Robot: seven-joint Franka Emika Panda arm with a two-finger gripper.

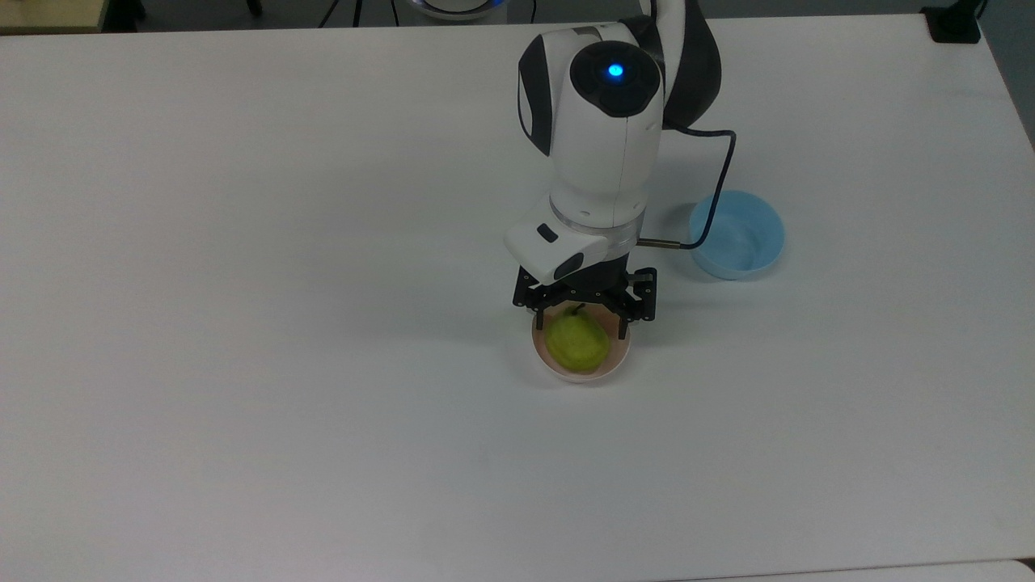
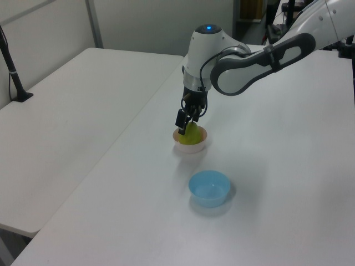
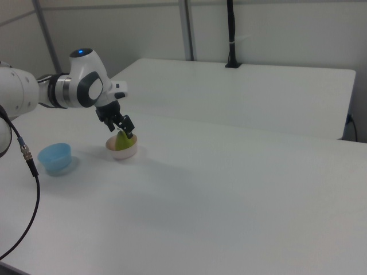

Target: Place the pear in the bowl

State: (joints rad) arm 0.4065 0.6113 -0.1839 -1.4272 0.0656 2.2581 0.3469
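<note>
A: Pear (image 1: 577,343) position?

B: In the pink bowl (image 1: 617,363), resting on the bowl's inside. Top view shows it filling most of the bowl, dark stem end toward the arm. In the left view the pear (image 2: 191,134) stands with its narrow end up, above the rim of the bowl (image 2: 188,146). Right view agrees: pear (image 3: 123,140) inside bowl (image 3: 122,152).

A: Gripper?

B: Gripper (image 1: 584,311) sits low over the arm-side rim of the bowl, pointing down. Fingers spread apart, one to each side of the pear's top. Top view shows a gap between each finger and the fruit, so nothing is held. In the left view the gripper (image 2: 187,117) is just above the pear's tip; I cannot tell whether a finger touches the stem there. Right view: gripper (image 3: 121,127) just above the bowl.

A: Other items on the bench (image 1: 242,323)?

B: Blue bowl (image 1: 736,234), to the top view's right of the pink one, apart from it. A black cable (image 1: 722,190) runs from the wrist and passes over the blue bowl's rim in the top view. Blue light lit on the arm (image 1: 602,129). In the left view the blue bowl (image 2: 209,188) lies nearer the camera than the pink one. In the right view the blue bowl (image 3: 55,158) is at the right view's left of it.
</note>
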